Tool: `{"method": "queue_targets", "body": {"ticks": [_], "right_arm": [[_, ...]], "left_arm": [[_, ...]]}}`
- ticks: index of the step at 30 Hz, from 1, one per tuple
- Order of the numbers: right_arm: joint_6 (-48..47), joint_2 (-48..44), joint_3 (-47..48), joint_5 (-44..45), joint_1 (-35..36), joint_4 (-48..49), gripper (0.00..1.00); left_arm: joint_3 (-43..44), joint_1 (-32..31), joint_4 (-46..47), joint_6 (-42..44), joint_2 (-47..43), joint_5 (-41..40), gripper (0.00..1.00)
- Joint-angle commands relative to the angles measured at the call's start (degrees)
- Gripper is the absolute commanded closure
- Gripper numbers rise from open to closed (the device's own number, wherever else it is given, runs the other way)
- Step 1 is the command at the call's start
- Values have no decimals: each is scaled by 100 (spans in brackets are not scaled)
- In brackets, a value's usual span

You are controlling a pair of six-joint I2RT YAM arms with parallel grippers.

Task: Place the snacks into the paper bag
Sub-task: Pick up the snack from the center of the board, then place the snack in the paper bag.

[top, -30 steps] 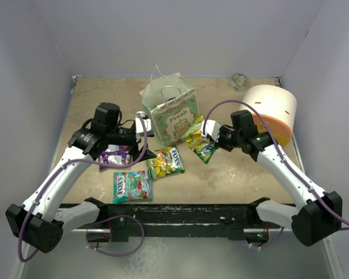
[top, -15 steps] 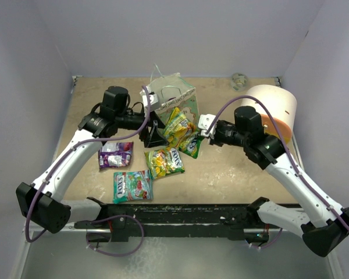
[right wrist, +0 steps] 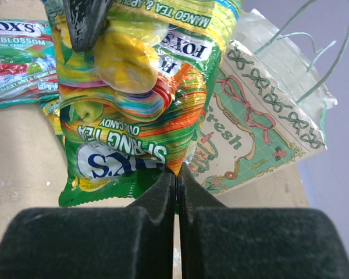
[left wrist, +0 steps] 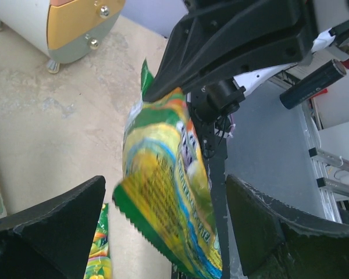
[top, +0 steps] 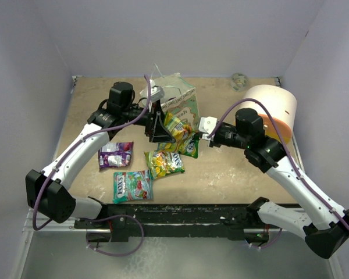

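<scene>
Left gripper (top: pixel 161 126) swung in, jaws spread astride yellow-green packets (top: pixel 180 131); right gripper (right wrist: pixel 176 180) pinches their seam, 6 o'clock of paper bag (top: pixel 185 103). Light, floppy, slick; likely best held by crimped edge.

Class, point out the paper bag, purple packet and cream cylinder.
paper bag (top: pixel 185 104), top view, front panel
purple packet (top: pixel 116 155), top view, middle
cream cylinder (top: pixel 271 104), top view, curved side
</scene>
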Motion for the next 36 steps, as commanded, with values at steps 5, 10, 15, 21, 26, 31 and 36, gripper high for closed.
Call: {"method": "queue_targets", "body": {"ticks": [5,10,15,21,26,31,36], "right_arm": [[169,10,-371,-155,90,896,100],[230,-4,-427,-96,87,946,100],[304,-5,-426,-51,86,984,100],[382,-32,-409,-4,85,1005,100],[433,-89,-417,78,85,1049,100],[432,-68,-399,111,83,1078,100],[393,-63,-483,129,85,1104,100]], "left_arm": [[-110,-21,725,-632,-54,96,22],[-210,-21,819,-645,-54,106,42],[-264,-21,812,-534,-97,173,54],[-301,-21,658,-295,-134,223,51],[-388,-21,573,-153,-151,228,52],[-435,-28,539,-48,-145,264,63],[-388,-33,527,-11,-118,301,74]]}}
